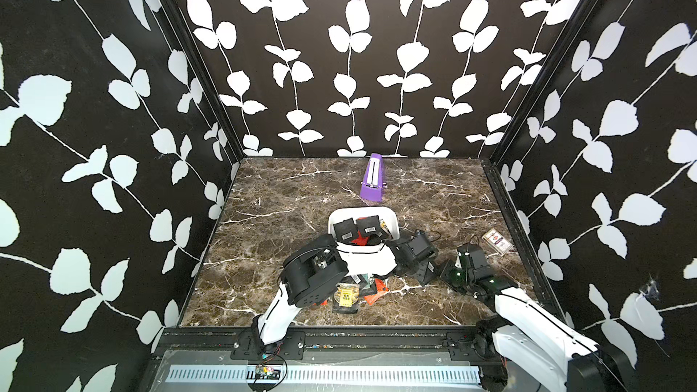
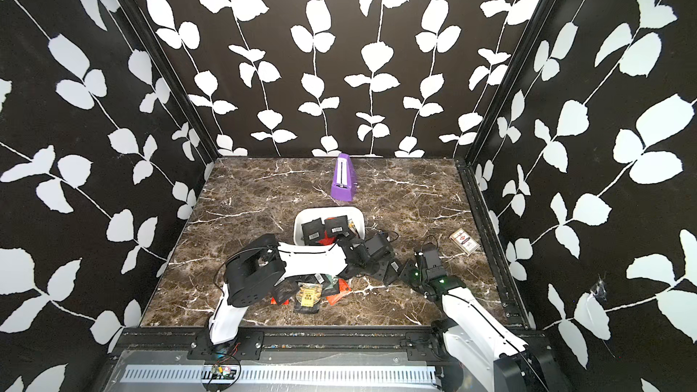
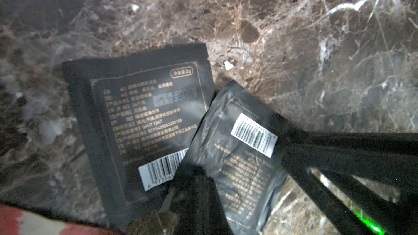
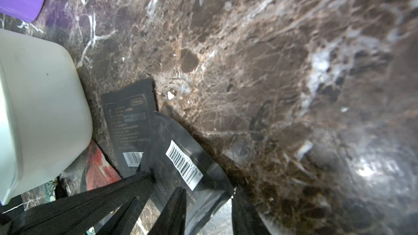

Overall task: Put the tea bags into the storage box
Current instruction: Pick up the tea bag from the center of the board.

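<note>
Tea bags (image 3: 140,114): black foil, white barcode labels

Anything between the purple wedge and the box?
Nothing. Only a short strip of bare marble separates the purple wedge from the box. Both top views and the right wrist view show it.

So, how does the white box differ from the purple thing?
The white box is low, open and holds tea bags; the purple thing stands tall, tapered, with a white stripe. The box sits mid-table, the purple thing nearer the back wall. Both rest on the marble table.
</note>
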{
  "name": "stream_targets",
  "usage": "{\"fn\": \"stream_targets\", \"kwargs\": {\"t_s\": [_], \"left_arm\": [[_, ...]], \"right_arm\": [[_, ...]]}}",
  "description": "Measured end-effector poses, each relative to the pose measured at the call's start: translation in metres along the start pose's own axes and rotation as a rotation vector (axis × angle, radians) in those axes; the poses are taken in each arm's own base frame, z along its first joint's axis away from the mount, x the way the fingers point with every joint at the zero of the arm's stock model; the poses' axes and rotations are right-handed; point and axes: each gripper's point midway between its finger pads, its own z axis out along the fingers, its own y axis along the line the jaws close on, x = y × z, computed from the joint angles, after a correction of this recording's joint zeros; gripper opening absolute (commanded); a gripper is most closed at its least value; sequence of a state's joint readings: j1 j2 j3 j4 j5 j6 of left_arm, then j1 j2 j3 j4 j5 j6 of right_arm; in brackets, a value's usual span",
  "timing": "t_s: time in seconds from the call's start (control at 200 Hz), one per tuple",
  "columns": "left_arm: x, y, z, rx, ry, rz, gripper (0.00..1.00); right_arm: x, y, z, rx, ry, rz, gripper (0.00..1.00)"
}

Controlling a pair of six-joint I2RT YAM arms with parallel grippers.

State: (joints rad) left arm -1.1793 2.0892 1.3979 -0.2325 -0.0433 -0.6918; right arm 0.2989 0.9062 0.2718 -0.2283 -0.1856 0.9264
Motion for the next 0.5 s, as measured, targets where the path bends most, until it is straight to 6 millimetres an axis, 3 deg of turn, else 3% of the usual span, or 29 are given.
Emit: {"fn": "stream_targets", "kwargs": {"t_s": [0.5], "left_arm": [[0.000, 0.000, 0.000, 0.004, -0.006, 0.000, 0.00]], "right_arm": [[-0.008, 0.009, 0.012, -0.042, -0.020, 0.025, 0.24]]}}
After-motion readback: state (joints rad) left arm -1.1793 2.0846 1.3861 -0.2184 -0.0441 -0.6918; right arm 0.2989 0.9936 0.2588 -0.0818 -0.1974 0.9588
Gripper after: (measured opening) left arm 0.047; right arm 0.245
